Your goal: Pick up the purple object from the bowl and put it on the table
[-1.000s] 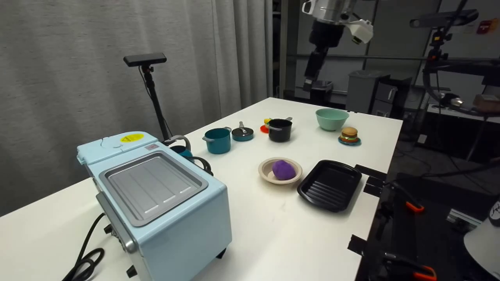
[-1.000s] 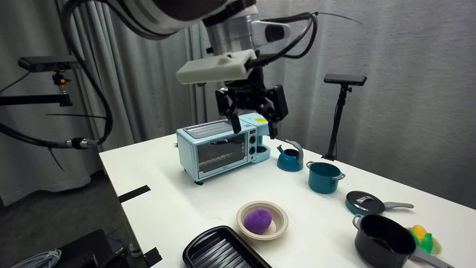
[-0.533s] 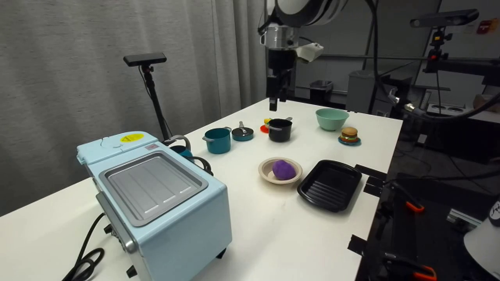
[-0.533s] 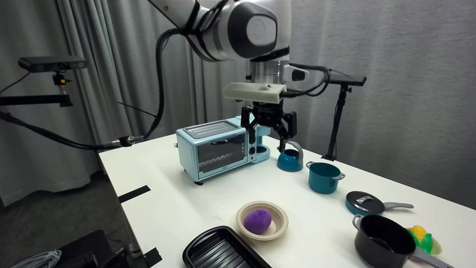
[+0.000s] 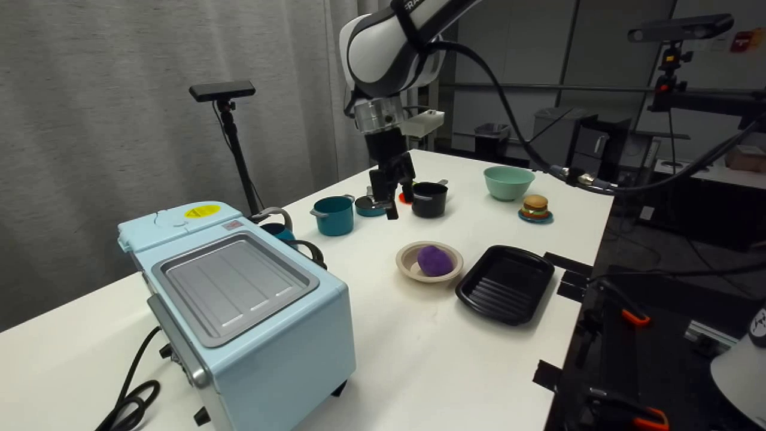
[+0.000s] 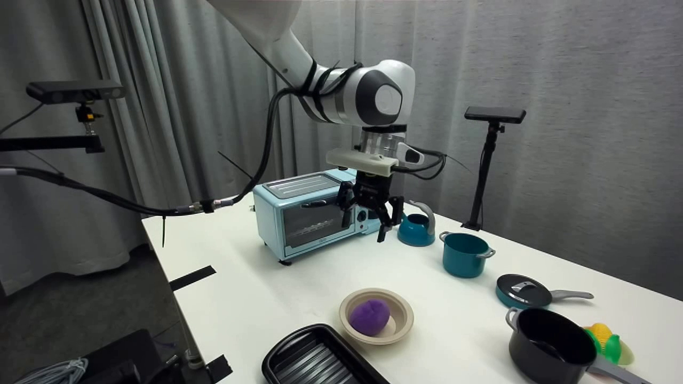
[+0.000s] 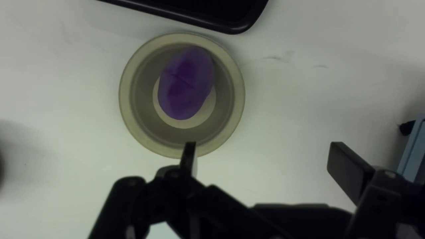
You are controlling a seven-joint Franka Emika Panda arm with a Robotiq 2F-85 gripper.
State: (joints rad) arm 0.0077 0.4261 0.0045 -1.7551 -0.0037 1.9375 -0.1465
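The purple object (image 5: 435,261) is a rounded lump lying inside the cream bowl (image 5: 409,263). The purple object (image 6: 370,318) and the bowl (image 6: 401,325) show in both exterior views. The bowl stands on the white table (image 5: 389,341). In the wrist view the purple object (image 7: 186,84) lies toward the upper side of the bowl (image 7: 237,99). My gripper (image 5: 400,202) is open and empty, in the air above the table, apart from the bowl. In the wrist view the gripper (image 7: 263,154) has its fingers wide apart; the left fingertip overlaps the bowl's lower rim in the picture.
A black tray (image 5: 507,284) lies close beside the bowl. A light-blue oven (image 6: 315,218), a blue kettle (image 6: 416,229), a teal pot (image 6: 464,256), a lidded pan (image 6: 523,290) and a black pot (image 6: 549,346) stand around. A green bowl (image 5: 507,184) and toy burger (image 5: 534,206) are farther off.
My arm has swung in and come down, bringing the open gripper lower and nearer the bowl. The bowl, the purple object and the other things have not moved.
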